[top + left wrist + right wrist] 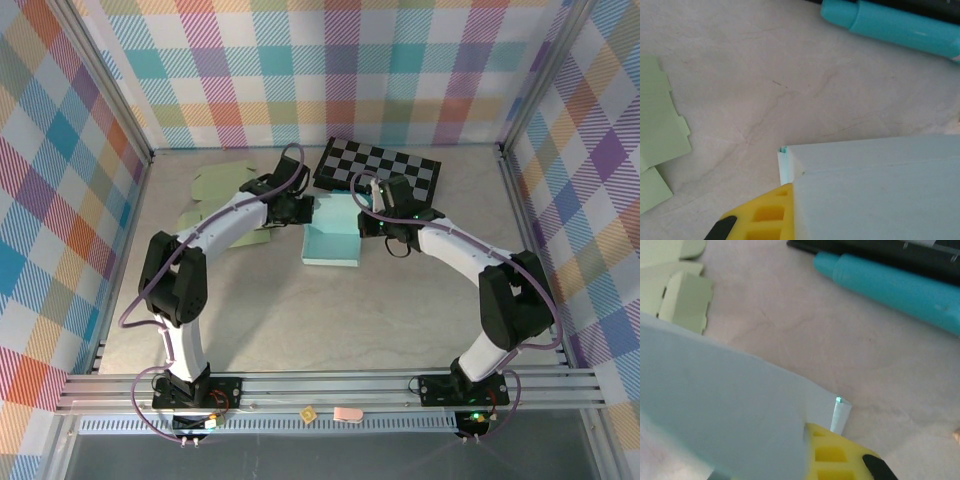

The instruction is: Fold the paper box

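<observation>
Top external: the pale blue paper box point(333, 243) sat open-topped toward the back of the table point(300, 320). The left gripper point(303, 212) was at the box's back-left corner. The right gripper point(368, 224) was at its right wall, near the back. Both pairs of jaws were together, each pinching a box wall. Flat green card blanks point(213, 187) lay left of the box, beyond the left arm. A checkerboard point(380, 168) lay just behind the box.

Left wrist: a yellow finger point(762, 220) lay against the box wall beside its corner edge.

Right wrist: a yellow finger point(837, 455) lay against a pale blue panel, which hid the opposing finger.
</observation>
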Robot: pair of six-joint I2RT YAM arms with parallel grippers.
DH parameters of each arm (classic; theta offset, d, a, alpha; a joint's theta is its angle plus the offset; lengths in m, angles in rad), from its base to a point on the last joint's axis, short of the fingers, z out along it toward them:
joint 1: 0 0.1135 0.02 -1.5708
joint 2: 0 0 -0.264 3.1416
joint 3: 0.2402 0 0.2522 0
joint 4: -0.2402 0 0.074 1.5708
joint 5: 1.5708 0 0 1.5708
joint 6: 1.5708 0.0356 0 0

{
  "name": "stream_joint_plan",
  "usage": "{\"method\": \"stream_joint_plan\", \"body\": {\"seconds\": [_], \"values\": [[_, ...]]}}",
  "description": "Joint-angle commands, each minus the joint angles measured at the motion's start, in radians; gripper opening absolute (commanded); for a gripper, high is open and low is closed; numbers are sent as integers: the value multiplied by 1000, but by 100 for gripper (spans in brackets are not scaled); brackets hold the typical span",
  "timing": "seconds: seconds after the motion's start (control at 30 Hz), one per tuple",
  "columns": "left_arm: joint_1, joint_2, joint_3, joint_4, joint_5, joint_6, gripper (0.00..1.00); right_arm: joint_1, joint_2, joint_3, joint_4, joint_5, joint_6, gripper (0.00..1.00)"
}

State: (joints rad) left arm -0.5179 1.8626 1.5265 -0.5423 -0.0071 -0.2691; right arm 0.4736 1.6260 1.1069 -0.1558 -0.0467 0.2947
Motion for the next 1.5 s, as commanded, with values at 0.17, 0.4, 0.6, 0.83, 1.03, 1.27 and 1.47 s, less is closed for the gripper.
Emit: {"method": "stream_joint_plan", "body": {"seconds": [0.17,0.4,0.6,0.83,1.03,1.27,1.47], "values": [[4,-68,-103,215,28,-62,0,26,65,-13,246,14,98,2],[3,-90,-211,392,30,-93,0,33,79,-82,378,35,70,3],[-18,-102,-279,526,9,-114,0,32,85,-127,428,35,41,7],[-62,-102,-342,596,-35,-100,0,32,101,-146,432,29,8,8],[-86,-106,-384,599,-59,-98,0,31,114,-170,429,41,9,8],[-107,-111,-424,597,-90,-100,0,31,104,-185,407,60,14,12],[-132,-94,-412,548,-132,-69,0,31,55,-194,351,91,50,22]]}}
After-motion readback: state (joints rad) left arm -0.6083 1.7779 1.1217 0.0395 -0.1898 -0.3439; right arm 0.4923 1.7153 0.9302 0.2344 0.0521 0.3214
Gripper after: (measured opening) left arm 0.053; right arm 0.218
